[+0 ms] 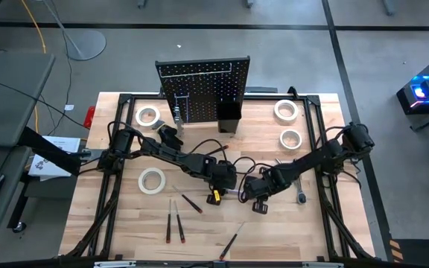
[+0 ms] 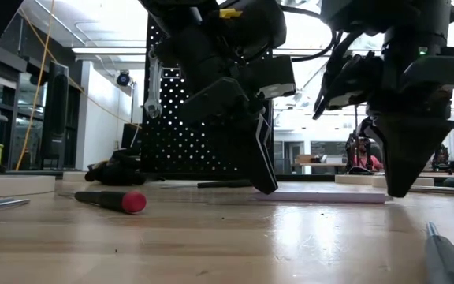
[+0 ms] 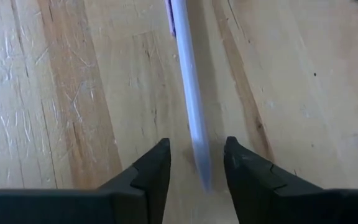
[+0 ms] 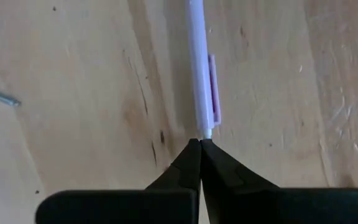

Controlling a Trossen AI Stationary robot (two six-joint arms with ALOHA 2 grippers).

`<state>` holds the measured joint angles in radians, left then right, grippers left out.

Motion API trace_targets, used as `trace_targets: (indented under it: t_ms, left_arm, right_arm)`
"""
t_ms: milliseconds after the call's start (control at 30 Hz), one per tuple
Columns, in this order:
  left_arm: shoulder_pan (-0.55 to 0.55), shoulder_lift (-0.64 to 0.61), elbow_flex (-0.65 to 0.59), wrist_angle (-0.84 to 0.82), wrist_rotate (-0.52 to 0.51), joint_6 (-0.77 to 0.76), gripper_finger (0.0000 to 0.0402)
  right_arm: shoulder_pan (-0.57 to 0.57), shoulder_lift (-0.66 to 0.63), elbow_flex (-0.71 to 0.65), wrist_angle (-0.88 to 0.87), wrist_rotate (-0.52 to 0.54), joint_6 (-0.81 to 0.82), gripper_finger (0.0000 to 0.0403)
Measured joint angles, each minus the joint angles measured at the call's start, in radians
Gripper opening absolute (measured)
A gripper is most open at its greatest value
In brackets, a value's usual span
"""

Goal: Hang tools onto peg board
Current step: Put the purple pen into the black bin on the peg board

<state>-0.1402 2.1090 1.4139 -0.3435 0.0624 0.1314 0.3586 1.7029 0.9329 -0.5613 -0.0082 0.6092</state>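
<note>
Wood table (image 1: 125,216) (scratched) fronts bright room.

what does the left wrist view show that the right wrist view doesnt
Only the left wrist view: the left gripper open, its fingers on either side of one end of the purple tool.
Only the right wrist view: the right gripper shut, at the tool's white tip, plus the tool's clip.
Both: the purple tool lying flat on the wooden table.

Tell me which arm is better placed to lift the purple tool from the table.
Probably the left. The left gripper is open with the purple tool between its fingers. The right gripper is shut, its tips only at the tool's other end.
</note>
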Motion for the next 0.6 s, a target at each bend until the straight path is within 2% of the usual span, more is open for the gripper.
trace_targets:
  t_ms: [600]
  left_arm:
    - [0.000, 0.000, 0.000, 0.004, 0.001, 0.002, 0.0136]
  right_arm:
    - [-0.001, -0.032, 0.003, -0.001, -0.002, -0.039, 0.0000]
